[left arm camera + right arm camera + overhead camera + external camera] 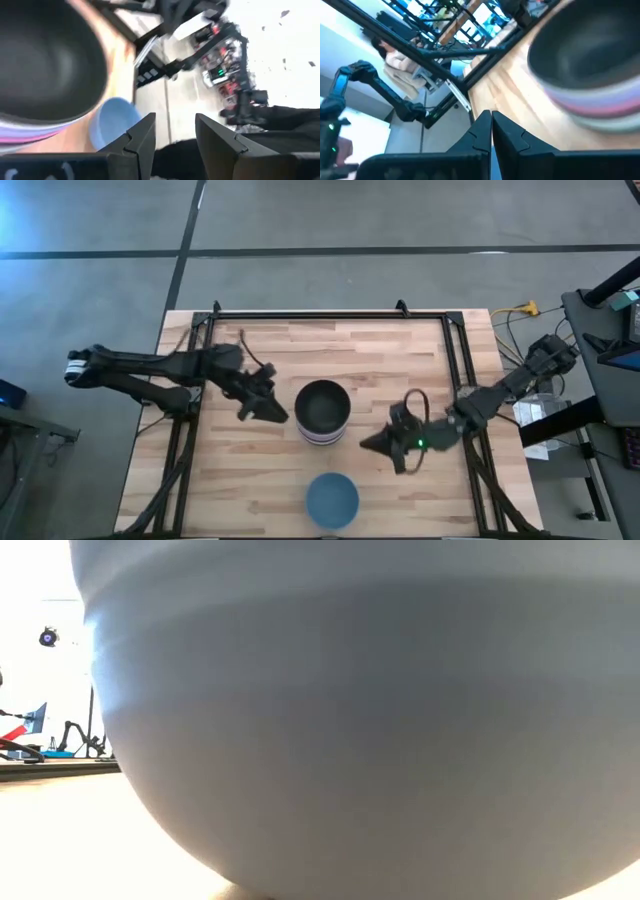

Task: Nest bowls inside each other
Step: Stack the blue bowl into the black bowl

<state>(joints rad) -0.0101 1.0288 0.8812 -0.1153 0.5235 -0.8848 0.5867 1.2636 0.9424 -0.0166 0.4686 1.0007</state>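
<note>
While the left end effector [268,409] gapes empty and the right end effector [378,444] sits closed, nested bowls [322,410] and the blue bowl [331,499] stand upright, mouths up.

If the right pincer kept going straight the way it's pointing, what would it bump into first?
Probably the stack of bowls, black bowl on top. The right pincer, shut and empty, points roughly that way across bare table, though its height is unclear.
</note>
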